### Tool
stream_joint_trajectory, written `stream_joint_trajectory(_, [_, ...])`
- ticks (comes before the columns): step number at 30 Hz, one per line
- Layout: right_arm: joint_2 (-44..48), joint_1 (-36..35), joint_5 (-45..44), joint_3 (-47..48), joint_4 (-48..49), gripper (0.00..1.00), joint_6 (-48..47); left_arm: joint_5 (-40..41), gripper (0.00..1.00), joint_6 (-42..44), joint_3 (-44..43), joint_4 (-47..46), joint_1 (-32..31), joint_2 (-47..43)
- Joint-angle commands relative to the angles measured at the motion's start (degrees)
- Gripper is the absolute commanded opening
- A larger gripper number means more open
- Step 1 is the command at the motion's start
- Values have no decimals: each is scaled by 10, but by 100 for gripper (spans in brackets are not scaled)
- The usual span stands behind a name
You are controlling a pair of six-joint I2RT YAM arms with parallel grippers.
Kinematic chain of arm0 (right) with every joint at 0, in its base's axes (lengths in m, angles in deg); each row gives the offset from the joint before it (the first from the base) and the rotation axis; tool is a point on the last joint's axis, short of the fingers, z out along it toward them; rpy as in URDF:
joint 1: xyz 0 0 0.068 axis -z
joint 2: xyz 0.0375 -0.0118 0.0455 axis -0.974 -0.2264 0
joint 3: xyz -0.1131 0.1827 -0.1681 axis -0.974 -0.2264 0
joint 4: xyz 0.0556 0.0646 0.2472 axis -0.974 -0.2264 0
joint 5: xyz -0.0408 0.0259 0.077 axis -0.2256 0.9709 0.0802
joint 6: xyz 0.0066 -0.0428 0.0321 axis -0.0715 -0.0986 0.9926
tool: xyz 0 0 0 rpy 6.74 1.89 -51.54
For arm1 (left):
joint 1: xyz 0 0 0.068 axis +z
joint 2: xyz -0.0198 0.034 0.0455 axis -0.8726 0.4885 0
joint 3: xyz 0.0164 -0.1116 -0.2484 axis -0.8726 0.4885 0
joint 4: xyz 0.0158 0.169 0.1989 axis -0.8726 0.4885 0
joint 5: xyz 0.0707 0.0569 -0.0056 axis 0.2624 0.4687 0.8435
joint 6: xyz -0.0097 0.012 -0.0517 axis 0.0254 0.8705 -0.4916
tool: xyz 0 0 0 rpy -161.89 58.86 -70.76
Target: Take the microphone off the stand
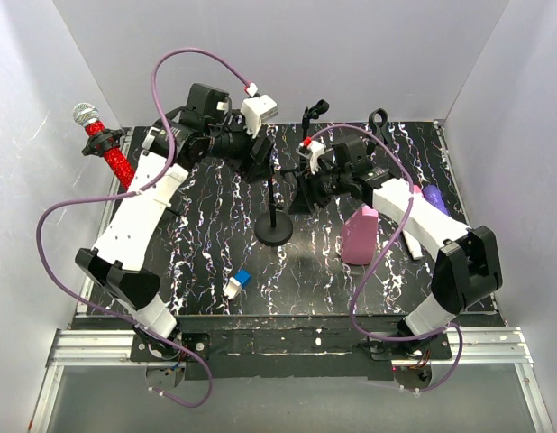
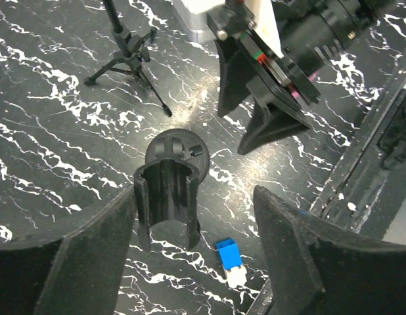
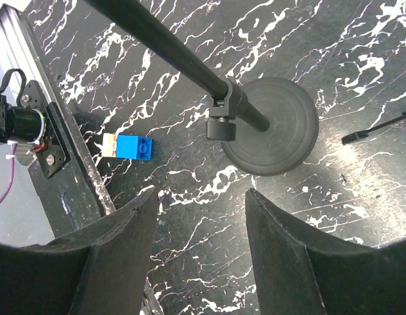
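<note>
Black, white-veined bench (image 1: 197, 257), carrying the items below.

1. Microphone (image 1: 112, 155): red glitter handle, silver mesh head. It lies at the far-left edge of the bench with its head toward the wall, well apart from the stand and from the right arm.
2. Stand (image 1: 274, 230): round black base, thin upright pole, near the middle of the bench. Its clip (image 2: 165, 197) is a black open-fronted cradle with nothing in it.
3. Left fingers (image 2: 78, 262): spread wide, one on each side of the clip. They hold nothing; the clip sits nearer the left-hand one, and I cannot tell whether it touches.
4. Right fingers (image 3: 104, 256): parted and empty, hanging above the bench just beside the stand's base, with the pole crossing in front of them.
5. Small block (image 1: 236, 285): blue and white, lying on the bench nearer the front edge than the stand.
6. Pink bottle (image 1: 360, 236): upright, to the right of the stand, beside the right arm.
7. Small black tripod (image 2: 127, 56): at the back of the bench.
</note>
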Motion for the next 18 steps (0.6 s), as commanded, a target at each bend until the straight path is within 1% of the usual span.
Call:
stream_joint_trajectory(1, [-2,-11,-6,-6,29,62,2,52,65,-24,-10,-17,-10,-3])
stream_joint_trajectory(2, [0,-13,-9,-8,30,62,0,57,61,-24,-13,-14,-9,-1])
stream_joint_trajectory(4, [0,-14,-14,-12,34,62,-2,67,56,-25,-14,-6,-9,1])
stream_joint_trajectory(6, [0,-17,-14,-14,36,62,-4,75,48,-25,-11,-1,-9,2])
stream_joint_trajectory(8, [-3,-17,-12,-10,36,62,-6,85,37,-29,-1,-7,-9,-1])
stream_joint_trajectory(11, [-11,-17,3,1,28,62,-10,82,25,-29,7,-8,-9,-2])
stream_joint_trajectory(13, [-19,-18,10,8,22,61,-12,91,12,-39,7,-7,-9,0])
stream_joint_trajectory(14, [-22,-19,12,10,20,61,-12,105,11,-56,9,-12,-9,0])
stream_joint_trajectory(15, [-27,-20,13,13,20,61,-33,116,10,-66,9,-16,-8,0])
stream_joint_trajectory(18, [-26,-25,30,14,32,57,-82,118,1,-90,2,-16,0,6])
